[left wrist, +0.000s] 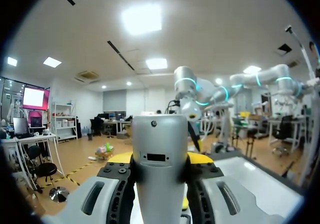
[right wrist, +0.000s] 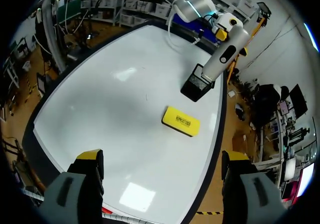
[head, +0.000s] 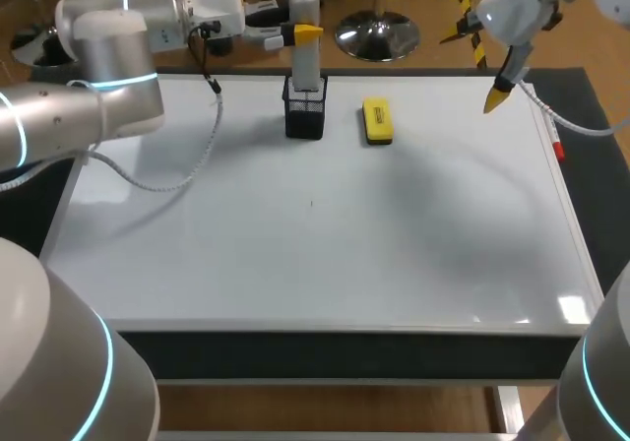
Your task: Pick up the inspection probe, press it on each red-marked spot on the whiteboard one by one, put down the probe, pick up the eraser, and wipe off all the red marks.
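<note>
The grey inspection probe (head: 306,62) stands upright with its lower end in a black mesh holder (head: 305,116) at the back of the whiteboard (head: 295,254). My left gripper (head: 300,33) is shut on the probe's upper part; in the left wrist view the probe (left wrist: 160,149) fills the space between the fingers. A yellow eraser (head: 376,121) lies flat to the right of the holder. My right gripper (head: 497,94) hangs open and empty above the board's back right corner. From there the eraser (right wrist: 181,121), holder (right wrist: 197,86) and probe (right wrist: 225,56) lie ahead of the right gripper (right wrist: 162,156). I see no red marks on the board.
A red-tipped marker (head: 558,149) lies along the whiteboard's right edge. A tiny dark speck (head: 312,203) sits near the board's middle. My left arm's cable (head: 197,156) droops over the back left of the board.
</note>
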`<state>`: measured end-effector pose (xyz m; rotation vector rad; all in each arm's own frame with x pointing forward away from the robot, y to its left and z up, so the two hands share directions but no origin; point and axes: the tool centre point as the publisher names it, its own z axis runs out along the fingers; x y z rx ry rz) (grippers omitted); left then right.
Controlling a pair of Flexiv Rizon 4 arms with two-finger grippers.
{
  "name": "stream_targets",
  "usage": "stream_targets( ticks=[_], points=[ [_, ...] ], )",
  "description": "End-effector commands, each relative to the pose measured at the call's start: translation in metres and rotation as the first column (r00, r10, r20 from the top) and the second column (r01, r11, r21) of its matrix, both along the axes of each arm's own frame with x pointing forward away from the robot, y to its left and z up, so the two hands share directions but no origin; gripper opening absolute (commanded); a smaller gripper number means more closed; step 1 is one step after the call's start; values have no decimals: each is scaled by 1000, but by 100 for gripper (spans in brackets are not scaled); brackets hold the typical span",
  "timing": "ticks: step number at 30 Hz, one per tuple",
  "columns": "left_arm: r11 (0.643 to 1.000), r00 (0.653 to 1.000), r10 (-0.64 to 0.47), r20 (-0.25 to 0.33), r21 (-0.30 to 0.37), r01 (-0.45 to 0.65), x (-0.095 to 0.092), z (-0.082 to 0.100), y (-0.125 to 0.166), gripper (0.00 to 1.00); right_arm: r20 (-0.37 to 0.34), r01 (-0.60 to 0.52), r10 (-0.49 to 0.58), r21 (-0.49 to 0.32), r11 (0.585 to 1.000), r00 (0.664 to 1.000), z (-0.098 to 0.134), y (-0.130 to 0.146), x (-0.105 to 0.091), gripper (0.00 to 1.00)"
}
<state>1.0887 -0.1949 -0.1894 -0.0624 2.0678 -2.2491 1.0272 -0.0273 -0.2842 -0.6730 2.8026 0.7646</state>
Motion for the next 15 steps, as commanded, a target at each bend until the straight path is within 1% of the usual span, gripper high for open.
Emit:
stream_targets(
  ticks=[1, 3, 5, 15],
  points=[
    [999, 999, -45, 3, -8, 45, 8, -4, 1, 0, -2, -2, 2, -5, 1000, 1000, 1, 0, 1, 100],
    [999, 999, -51, 6, -17, 51, 8, -5, 0, 0, -2, -2, 2, -5, 1000, 1000, 1, 0, 1, 100],
    [999, 999, -48, 8, -11, 48, 8, -6, 1, 0, -2, -2, 2, -5, 1000, 1000, 1, 0, 1, 100],
    [998, 998, -69, -10, -16, 69, 13, -18, -1, 0, -2, -2, 2, -5, 1000, 1000, 1, 0, 1, 100]
  ],
)
